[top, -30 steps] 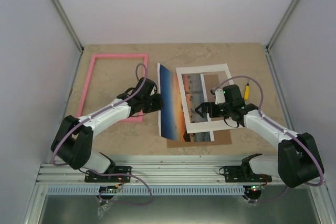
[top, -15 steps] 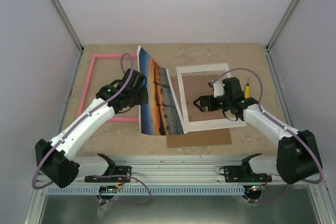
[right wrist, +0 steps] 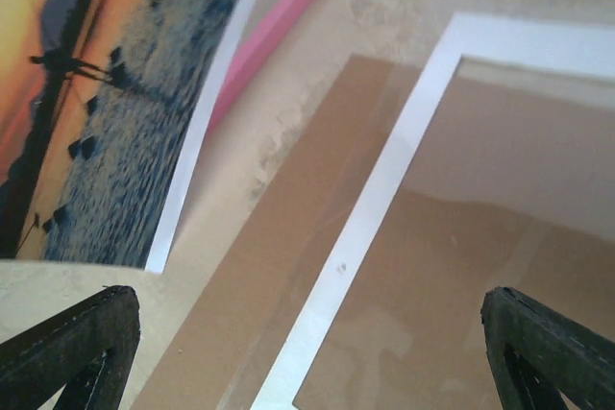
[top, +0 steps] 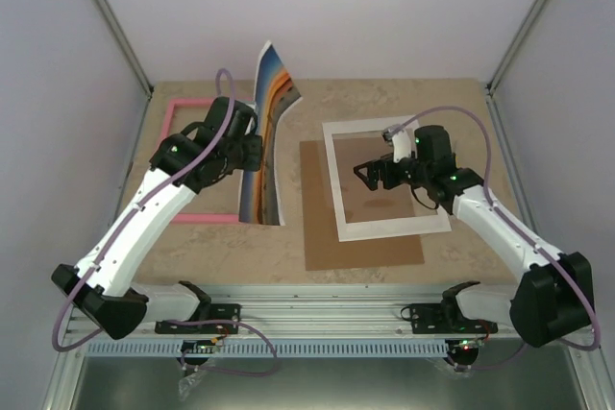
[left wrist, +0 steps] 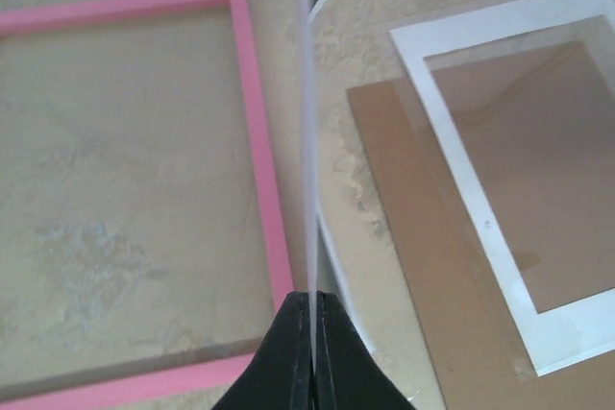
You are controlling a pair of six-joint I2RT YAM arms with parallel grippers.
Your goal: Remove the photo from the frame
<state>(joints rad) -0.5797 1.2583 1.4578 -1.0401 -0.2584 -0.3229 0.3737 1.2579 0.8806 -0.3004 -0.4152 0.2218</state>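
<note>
The beige table (top: 461, 112) bears the pink frame (top: 204, 219) lying flat at the left, only tabletop showing inside its rails. To its right, the brown backing board (top: 365, 249) carries the white mat (top: 394, 229). The photo (top: 272, 84) stands upright and curled between them, pinched edge-on in the clenched left gripper (left wrist: 312, 306). The right gripper (top: 368, 173) hovers spread wide above the mat, holding nothing

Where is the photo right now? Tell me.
In the top view, left of centre: the photo is held upright in the left claw, between the pink frame and the brown backing board.
</note>
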